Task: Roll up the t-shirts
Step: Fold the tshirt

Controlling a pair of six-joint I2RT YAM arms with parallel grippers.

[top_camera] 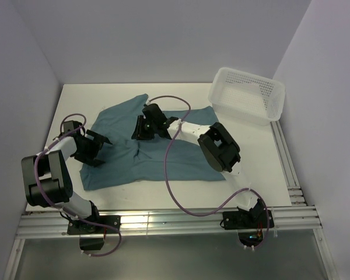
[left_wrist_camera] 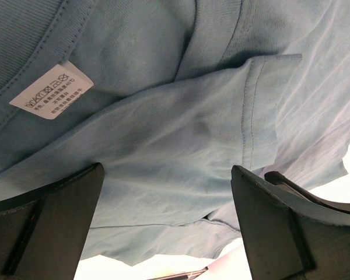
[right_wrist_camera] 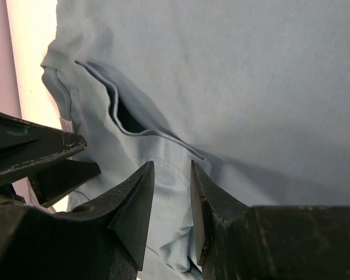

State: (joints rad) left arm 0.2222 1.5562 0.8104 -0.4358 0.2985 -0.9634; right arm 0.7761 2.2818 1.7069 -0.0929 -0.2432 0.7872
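Across the middle and left of the white table (top_camera: 181, 93) the t-shirt (top_camera: 122, 166) lies spread nearly flat, teal-blue, with a few creases running through its centre and one corner reaching toward the back wall. A white mesh basket (top_camera: 245, 109) stands close beside the shirt at the far right corner. The left hand (top_camera: 99, 149) hovers over the shirt's left edge with its jaws spread wide and nothing between them; its wrist view looks down on a sleeve hem (left_wrist_camera: 254, 105) and a white care label (left_wrist_camera: 51, 89). The right hand (top_camera: 143, 129) sits low over the upper middle of the shirt, its jaws a little apart, and no cloth appears pinched between them.

This cloth looks thin, light and limp, so it should sag, bunch and slide over itself rather than hold a shape. For a roll to start tidily, both hands would likely need to pinch one straight edge, such as the hem, at well-spaced points and catch both layers together, since a grip on the top layer alone would probably drag it askew
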